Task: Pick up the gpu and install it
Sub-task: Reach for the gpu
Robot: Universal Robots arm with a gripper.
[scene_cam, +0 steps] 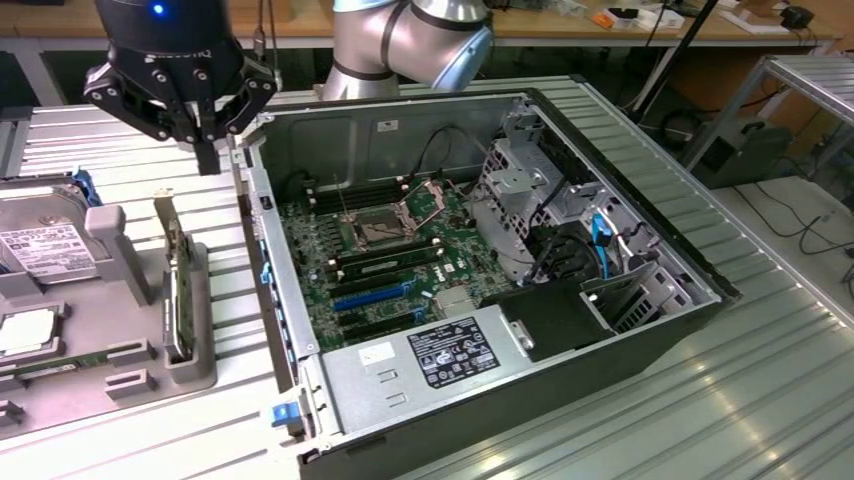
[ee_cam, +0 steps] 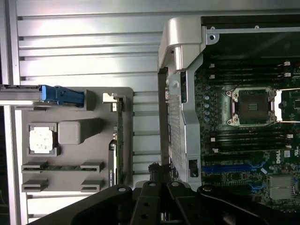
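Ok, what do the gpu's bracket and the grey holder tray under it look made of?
Thin upright gpu card, pale end bracket: likely bare sheet metal, thin with dull sheen. Grey blocky holder tray: probably matte plastic, uniform colour, no glare.

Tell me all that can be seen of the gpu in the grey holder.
The gpu is a thin flat card that stands on its long edge in a slot of the grey holder, on the exterior view's left of the open computer case. Its edge looks dark and green. A long pale metal bracket rises at one end. Only the holder touches it; the shut gripper hangs above that end, apart.
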